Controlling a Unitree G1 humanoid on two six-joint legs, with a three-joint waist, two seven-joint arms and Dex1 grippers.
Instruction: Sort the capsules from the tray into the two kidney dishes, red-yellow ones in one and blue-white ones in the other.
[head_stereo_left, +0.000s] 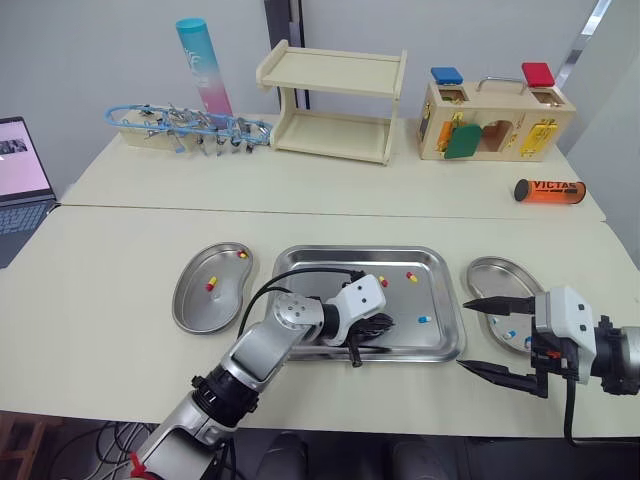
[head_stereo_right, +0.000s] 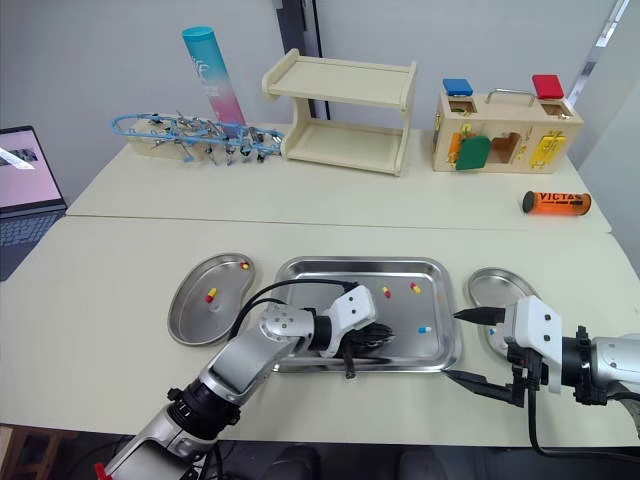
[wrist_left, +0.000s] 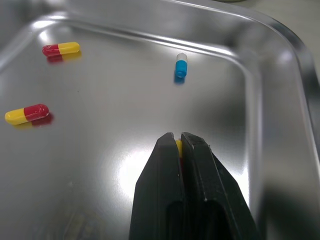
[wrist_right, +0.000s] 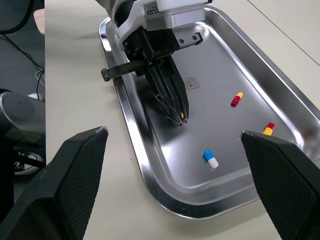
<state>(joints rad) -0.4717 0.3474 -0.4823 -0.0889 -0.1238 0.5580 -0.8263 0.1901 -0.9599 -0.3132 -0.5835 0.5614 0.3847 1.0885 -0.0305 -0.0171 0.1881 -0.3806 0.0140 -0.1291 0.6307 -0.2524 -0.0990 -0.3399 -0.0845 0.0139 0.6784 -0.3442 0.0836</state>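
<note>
My left gripper (wrist_left: 177, 137) is low inside the steel tray (head_stereo_left: 300, 262), shut on a red-yellow capsule (wrist_left: 178, 148) that shows as a yellow sliver between the fingertips. Two more red-yellow capsules (head_stereo_left: 383, 281) (head_stereo_left: 411, 277) and one blue-white capsule (head_stereo_left: 424, 320) lie loose in the tray. The left kidney dish (head_stereo_left: 190, 305) holds two red-yellow capsules (head_stereo_left: 211, 285). The right kidney dish (head_stereo_left: 485, 272) holds a few blue-white capsules (head_stereo_left: 510, 334). My right gripper (head_stereo_left: 466, 334) is open, just off the tray's right front corner beside the right dish, with nothing between its fingers.
Along the back of the table stand a wooden shelf (head_stereo_left: 335, 105), a wooden lock box (head_stereo_left: 495, 120), an orange tube (head_stereo_left: 548, 190), a teal-pink tube (head_stereo_left: 203, 65) and a rack of clips (head_stereo_left: 185, 128). A laptop (head_stereo_left: 20, 175) sits at far left.
</note>
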